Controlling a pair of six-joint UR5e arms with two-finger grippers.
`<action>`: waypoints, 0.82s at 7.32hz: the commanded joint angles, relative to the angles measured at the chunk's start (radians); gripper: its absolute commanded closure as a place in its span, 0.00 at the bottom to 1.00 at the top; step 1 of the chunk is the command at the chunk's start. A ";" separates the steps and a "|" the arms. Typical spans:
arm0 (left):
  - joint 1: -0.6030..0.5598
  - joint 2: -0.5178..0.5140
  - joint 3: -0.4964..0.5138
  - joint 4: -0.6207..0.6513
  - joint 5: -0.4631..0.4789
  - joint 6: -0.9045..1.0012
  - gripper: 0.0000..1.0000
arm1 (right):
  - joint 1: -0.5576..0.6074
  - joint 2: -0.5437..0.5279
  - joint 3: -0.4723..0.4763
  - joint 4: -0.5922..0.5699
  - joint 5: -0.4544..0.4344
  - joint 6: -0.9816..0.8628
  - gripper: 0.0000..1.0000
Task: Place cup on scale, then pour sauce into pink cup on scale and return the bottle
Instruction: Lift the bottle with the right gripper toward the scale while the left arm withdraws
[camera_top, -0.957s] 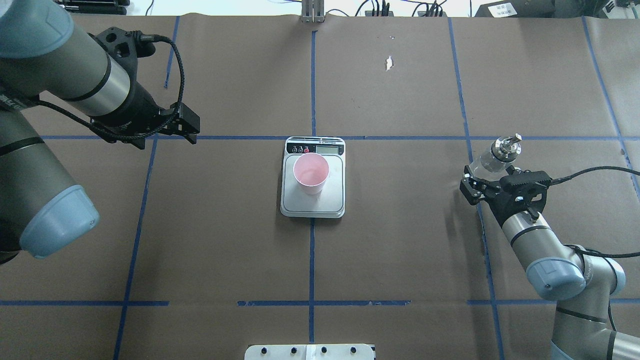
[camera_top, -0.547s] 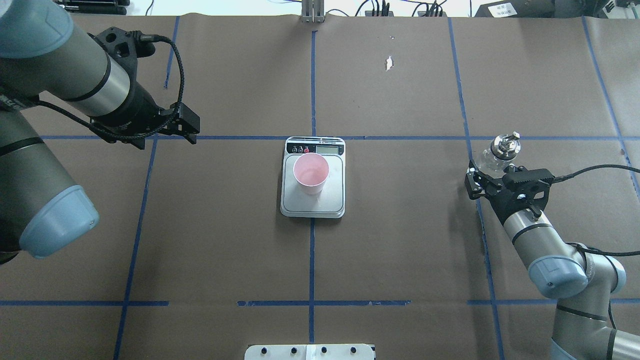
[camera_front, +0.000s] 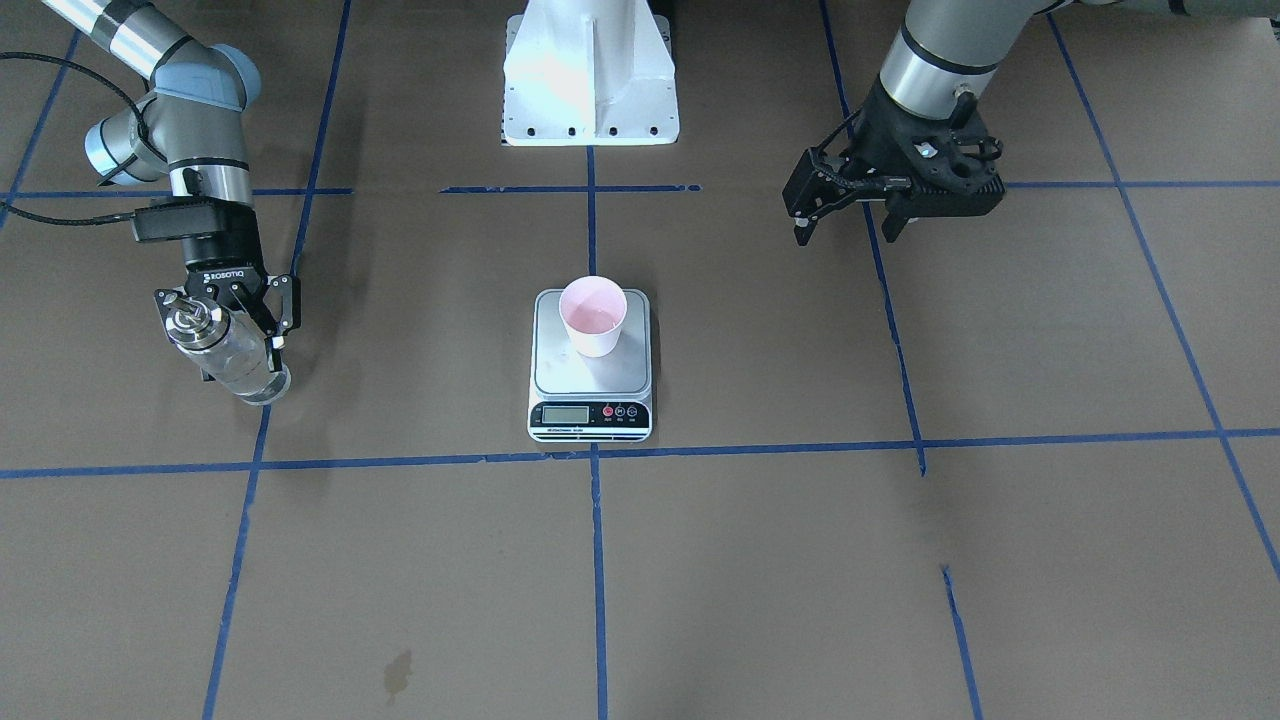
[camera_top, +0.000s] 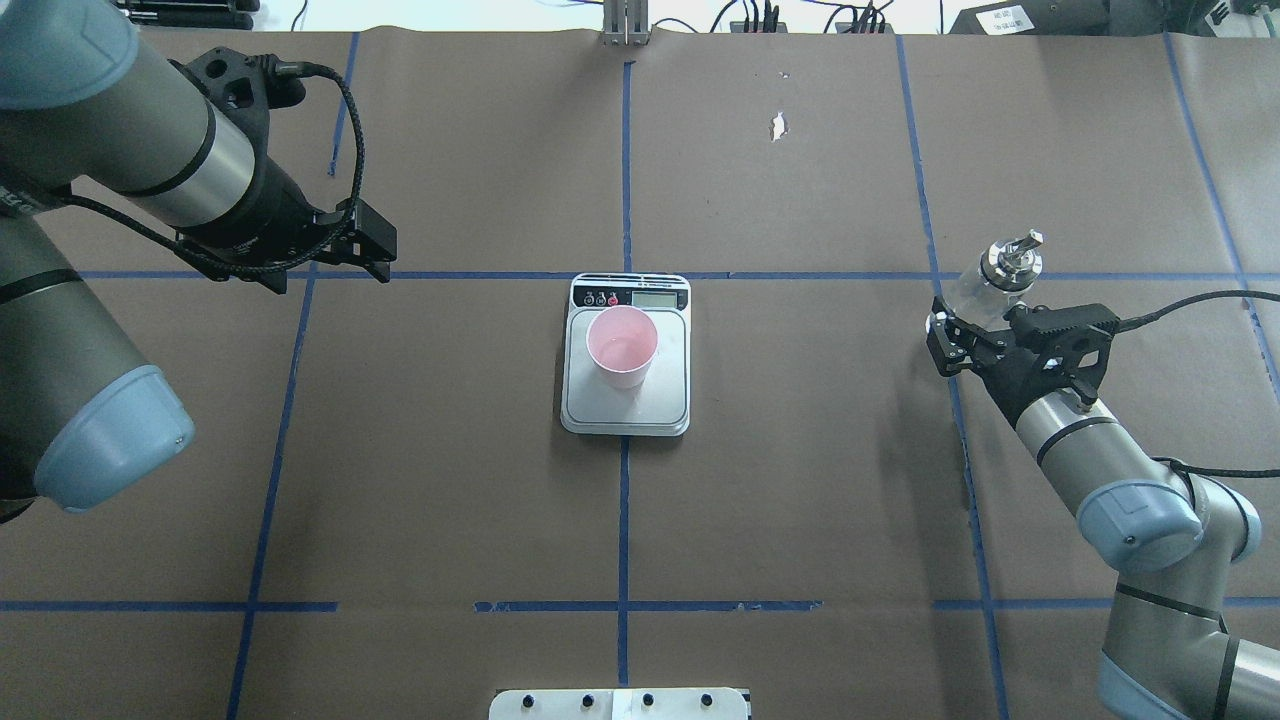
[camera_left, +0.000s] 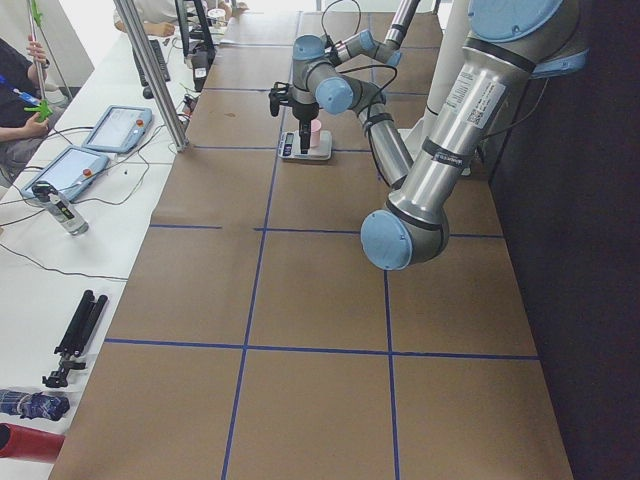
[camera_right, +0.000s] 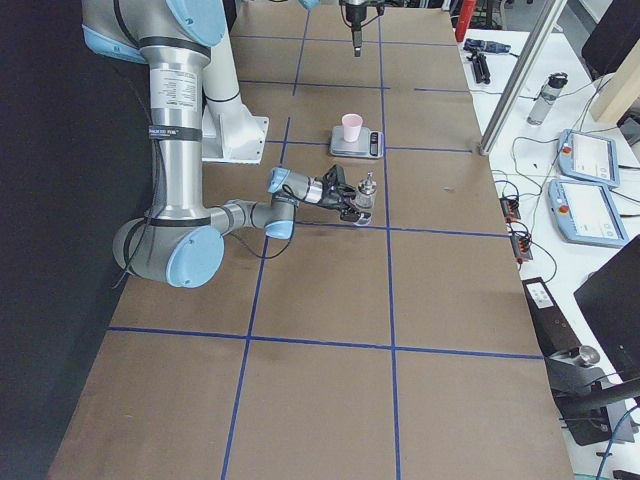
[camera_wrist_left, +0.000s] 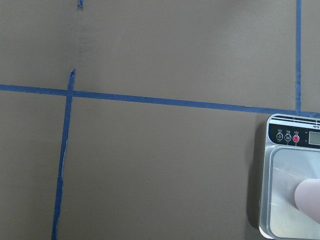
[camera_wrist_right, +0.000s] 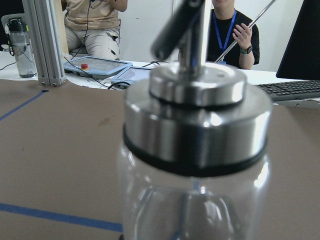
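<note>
Filling the right wrist view, the bottle (camera_wrist_right: 195, 200) is showing its shiny cap (camera_wrist_right: 195, 100) up close, a detail the overhead view is reducing to a glint. Overhead, the right claw (camera_top: 962, 322) is clamping the bottle's glass body at the table's (camera_top: 800, 500) right side, well apart from the scale (camera_top: 625, 408); whether its base is touching I cannot tell. The cup (camera_top: 622, 345) is standing upright on the scale's platform. The front-facing view is showing the left claw (camera_front: 845, 232) hanging spread, grasping nothing. Brown paper crossed by blue tape lines (camera_top: 622, 520) is covering the table; beyond, seated people (camera_wrist_right: 235, 35) and white desks (camera_right: 600, 270) are showing.
</note>
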 joint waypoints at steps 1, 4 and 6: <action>-0.014 0.003 -0.002 -0.001 0.003 0.008 0.00 | 0.007 0.009 0.064 -0.013 0.011 -0.061 1.00; -0.022 0.001 -0.002 -0.001 0.000 0.009 0.00 | 0.022 0.026 0.185 -0.160 0.007 -0.146 1.00; -0.031 0.001 -0.002 -0.001 0.003 0.012 0.00 | 0.022 0.081 0.205 -0.273 0.002 -0.156 1.00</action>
